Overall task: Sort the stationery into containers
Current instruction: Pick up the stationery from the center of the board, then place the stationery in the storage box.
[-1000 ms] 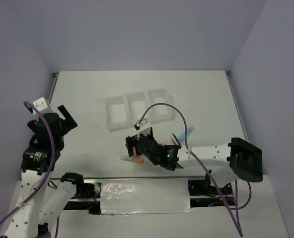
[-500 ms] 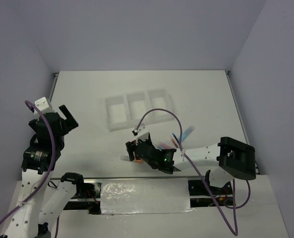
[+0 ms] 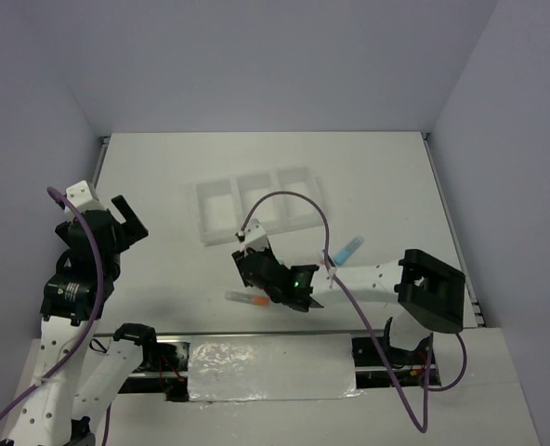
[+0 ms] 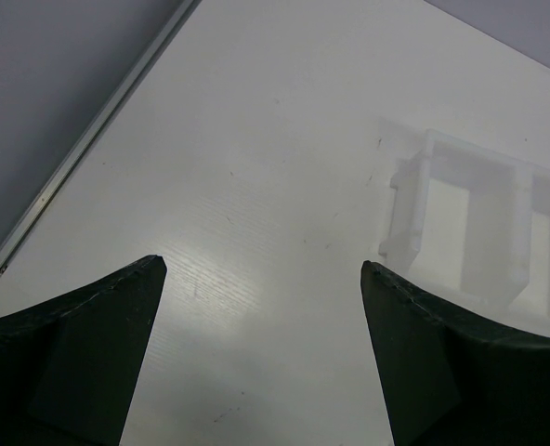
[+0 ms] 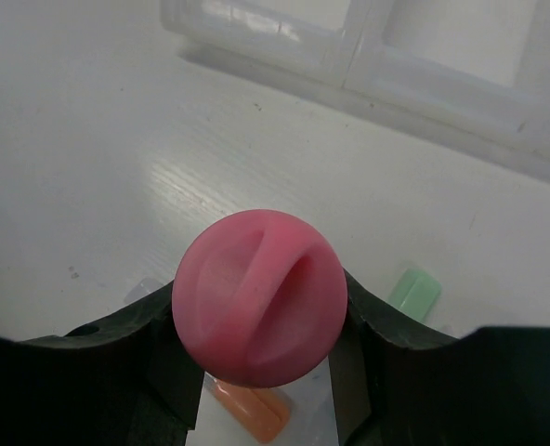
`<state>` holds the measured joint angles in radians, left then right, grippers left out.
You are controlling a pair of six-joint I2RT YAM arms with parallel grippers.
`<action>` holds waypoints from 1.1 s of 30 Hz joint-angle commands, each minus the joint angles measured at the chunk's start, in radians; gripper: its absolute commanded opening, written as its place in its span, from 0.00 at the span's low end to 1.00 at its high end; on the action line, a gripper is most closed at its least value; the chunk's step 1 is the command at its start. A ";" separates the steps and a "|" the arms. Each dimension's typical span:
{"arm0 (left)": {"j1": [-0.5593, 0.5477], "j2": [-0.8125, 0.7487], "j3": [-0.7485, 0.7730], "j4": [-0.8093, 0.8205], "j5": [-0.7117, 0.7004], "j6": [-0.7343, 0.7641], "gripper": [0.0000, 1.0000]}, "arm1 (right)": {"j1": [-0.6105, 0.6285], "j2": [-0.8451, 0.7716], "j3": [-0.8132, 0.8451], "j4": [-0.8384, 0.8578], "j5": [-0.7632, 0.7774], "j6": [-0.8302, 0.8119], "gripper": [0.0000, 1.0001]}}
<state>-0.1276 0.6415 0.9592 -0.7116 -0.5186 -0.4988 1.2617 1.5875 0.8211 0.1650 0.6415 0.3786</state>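
My right gripper (image 3: 252, 265) is shut on the stubby pink cylinder (image 5: 259, 295), seen end-on between its jaws and held above the table. Below it lie an orange marker (image 5: 254, 410), also in the top view (image 3: 245, 299), and a green marker (image 5: 414, 293). A light-blue marker (image 3: 347, 249) lies right of the arm. The white three-compartment tray (image 3: 221, 229) sits just beyond the gripper, and its rim shows in the right wrist view (image 5: 349, 65). My left gripper (image 3: 126, 218) is open and empty at the far left, over bare table (image 4: 261, 265).
The tray's left end (image 4: 414, 209) shows at the right of the left wrist view. The table's left edge rail (image 4: 89, 139) runs beside the left gripper. The right arm's purple cable (image 3: 294, 200) loops over the tray's near side.
My right gripper has moved a little farther from the table's near edge toward the tray with the pink cylinder. The orange marker now shows on the table behind it. The left arm has not moved.
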 commanded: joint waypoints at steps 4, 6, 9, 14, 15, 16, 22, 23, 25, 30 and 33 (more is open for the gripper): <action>0.003 0.001 -0.004 0.052 0.009 0.020 0.99 | -0.305 -0.061 0.386 -0.468 -0.352 -0.069 0.00; 0.003 -0.002 -0.004 0.054 0.011 0.020 0.99 | -0.446 -0.047 0.492 -0.614 -0.407 -0.093 0.00; 0.003 -0.002 -0.004 0.054 0.019 0.020 0.99 | -0.600 -0.006 0.607 -0.744 -0.563 -0.161 0.00; 0.003 0.001 -0.005 0.055 0.025 0.022 0.99 | -0.766 0.147 0.837 -0.912 -0.726 -0.253 0.00; 0.003 0.001 -0.005 0.054 0.023 0.023 0.99 | -0.786 0.194 0.863 -0.920 -0.753 -0.259 0.00; 0.002 0.001 -0.005 0.055 0.023 0.023 0.99 | -0.815 0.219 0.919 -0.961 -0.758 -0.265 0.00; 0.000 0.006 -0.005 0.057 0.029 0.025 0.99 | -0.855 0.368 1.038 -1.004 -0.778 -0.279 0.00; 0.002 0.007 -0.005 0.057 0.029 0.025 0.99 | -0.855 0.385 1.047 -1.004 -0.778 -0.277 0.00; 0.000 0.006 -0.005 0.058 0.031 0.025 0.99 | -0.857 0.420 1.067 -0.980 -0.758 -0.267 0.00; 0.000 0.009 -0.005 0.058 0.034 0.025 0.99 | -0.857 0.482 1.131 -0.967 -0.770 -0.254 0.00; 0.000 0.010 -0.005 0.060 0.037 0.028 0.99 | -0.855 0.519 1.161 -0.976 -0.760 -0.253 0.01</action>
<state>-0.1276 0.6468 0.9592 -0.7013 -0.4923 -0.4961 0.4015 2.0922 1.9095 -0.8173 -0.1066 0.1257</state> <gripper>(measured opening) 0.993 0.532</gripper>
